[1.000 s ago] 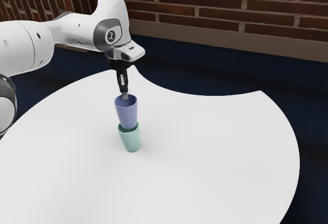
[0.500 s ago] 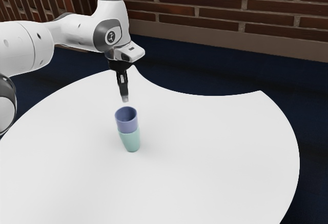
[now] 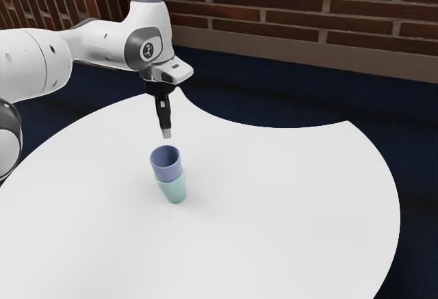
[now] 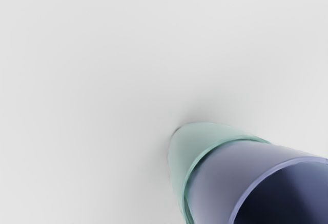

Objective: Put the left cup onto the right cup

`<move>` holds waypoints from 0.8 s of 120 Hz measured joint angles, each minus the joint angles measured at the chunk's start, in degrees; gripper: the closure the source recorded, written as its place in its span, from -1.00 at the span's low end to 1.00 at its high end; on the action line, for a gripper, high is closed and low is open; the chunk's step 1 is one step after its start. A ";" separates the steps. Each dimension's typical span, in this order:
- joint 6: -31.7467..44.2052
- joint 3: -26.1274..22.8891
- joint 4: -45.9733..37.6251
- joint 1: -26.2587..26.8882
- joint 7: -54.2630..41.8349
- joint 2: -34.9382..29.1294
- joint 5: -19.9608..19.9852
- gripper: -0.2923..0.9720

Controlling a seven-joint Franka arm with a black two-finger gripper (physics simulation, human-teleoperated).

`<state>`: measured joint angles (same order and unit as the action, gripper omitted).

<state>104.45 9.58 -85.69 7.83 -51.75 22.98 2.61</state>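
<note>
Hovering straight above the two cups, my hand (image 3: 165, 132) hangs empty, with a clear gap of air between its tip and the rim below. From the side it reads as one thin dark bar, so I cannot tell whether it is apart or together. It is touching nothing.

The purple cup (image 3: 167, 161) sits leaning inside the green cup (image 3: 174, 191), mouth up, with its upper half standing out above the green rim. The pair stands on the white counter (image 3: 287, 196), a little toward the exterior view's left of the counter's middle. In the wrist view, just under my hand, the purple cup (image 4: 241, 167) shows its dark open mouth, and the green cup (image 4: 189, 142) wraps around it below as a pale band.

As I judge it, the stacking itself is done: one cup rests on the other, but the stack is leaning and looks unsteady. What is left, if anything, is lifting clear without brushing the purple rim.
</note>
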 joint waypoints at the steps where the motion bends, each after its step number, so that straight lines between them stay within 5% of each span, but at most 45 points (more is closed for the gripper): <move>1: 0.00 0.00 0.00 0.00 0.00 0.00 0.00 -0.49; 96: -0.40 0.00 -2.46 0.55 0.12 -4.87 0.00 -0.54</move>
<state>104.05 9.58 -88.15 8.38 -51.63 18.11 2.61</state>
